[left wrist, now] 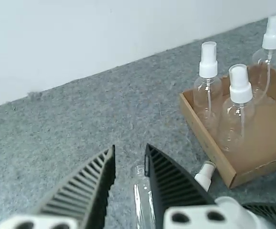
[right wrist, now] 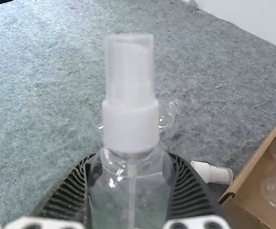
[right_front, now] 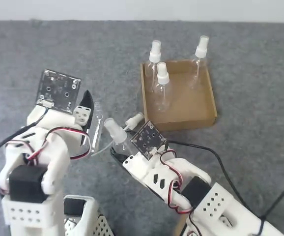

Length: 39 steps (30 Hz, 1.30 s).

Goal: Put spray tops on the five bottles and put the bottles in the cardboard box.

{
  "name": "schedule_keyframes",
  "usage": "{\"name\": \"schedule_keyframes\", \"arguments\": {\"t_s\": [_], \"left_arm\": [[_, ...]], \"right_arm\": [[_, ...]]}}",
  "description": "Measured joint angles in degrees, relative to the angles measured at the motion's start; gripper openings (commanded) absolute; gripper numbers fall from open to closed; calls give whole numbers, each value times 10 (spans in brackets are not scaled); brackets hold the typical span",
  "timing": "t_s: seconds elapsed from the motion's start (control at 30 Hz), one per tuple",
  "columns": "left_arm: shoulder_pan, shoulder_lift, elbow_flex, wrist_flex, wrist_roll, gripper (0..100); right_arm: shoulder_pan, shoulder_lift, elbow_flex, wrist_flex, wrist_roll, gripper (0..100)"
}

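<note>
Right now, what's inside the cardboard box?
Three upright clear bottles with white spray tops stand in the cardboard box: back-left bottle, front bottle, back-right bottle. The remaining floor looks bare; beneath them it is covered.

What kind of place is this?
Probably a robot lab workbench: two robot arms sit on grey carpet by a plain white wall, with spray bottles and a cardboard box set out.

Base of the bottle (right wrist: 128,183) beyond the right wrist view's edge

Right claw (right_front: 122,148) holds a capped bottle (right_front: 116,131) near the cardboard box (right_front: 183,121).
</note>
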Motion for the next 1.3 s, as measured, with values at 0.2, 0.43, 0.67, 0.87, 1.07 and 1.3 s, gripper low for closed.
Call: {"name": "schedule_keyframes", "arguments": {"t_s": [0.2,0.43,0.67,0.87,1.07,1.3], "left_arm": [[0,0,12,0,47,97],[-1,0,129,-91,120,100],[2,0,244,-185,136,102],[25,-73,292,-188,138,103],[65,-245,382,-188,138,197],[124,-380,442,-188,119,201]], "right_arm": [[2,0,0,0,0,6],[101,-10,-1,0,0,6],[170,-38,-47,0,0,6],[186,4,-141,0,0,6],[186,174,-272,0,0,6],[186,337,-454,84,0,6]]}}
